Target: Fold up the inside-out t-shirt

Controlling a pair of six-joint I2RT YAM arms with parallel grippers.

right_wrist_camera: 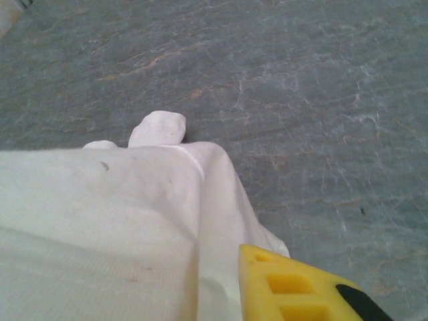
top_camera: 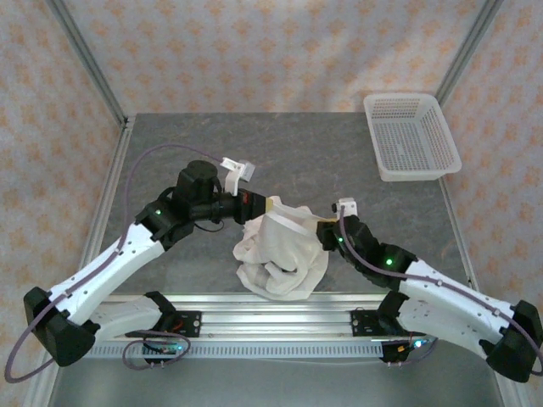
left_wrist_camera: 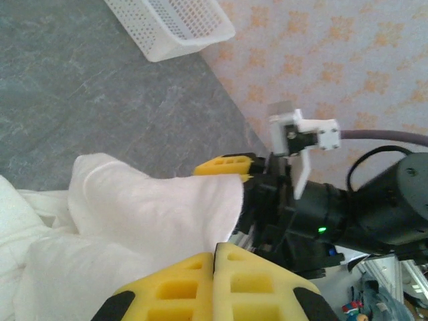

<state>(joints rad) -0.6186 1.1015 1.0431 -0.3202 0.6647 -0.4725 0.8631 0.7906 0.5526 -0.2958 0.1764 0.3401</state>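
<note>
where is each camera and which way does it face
top external: above and behind the bases, looking down on table, both arms, t-shirt.
left wrist: on left arm, facing right gripper and basket; own fingers at bottom.
right wrist: on right arm, facing t-shirt and table; one own finger.
shared: t-shirt in all; basket in top and left wrist.

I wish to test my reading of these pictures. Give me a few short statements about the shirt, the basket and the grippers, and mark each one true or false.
1. The white mesh basket holds nothing. True.
2. The inside-out t-shirt lies flat and spread out on the table. False: it is bunched into a heap near the table's front edge.
3. The left gripper stands wide open. False: in the left wrist view its yellow pads meet.
4. The t-shirt and the basket are apart, with bare table between them. True.
</note>
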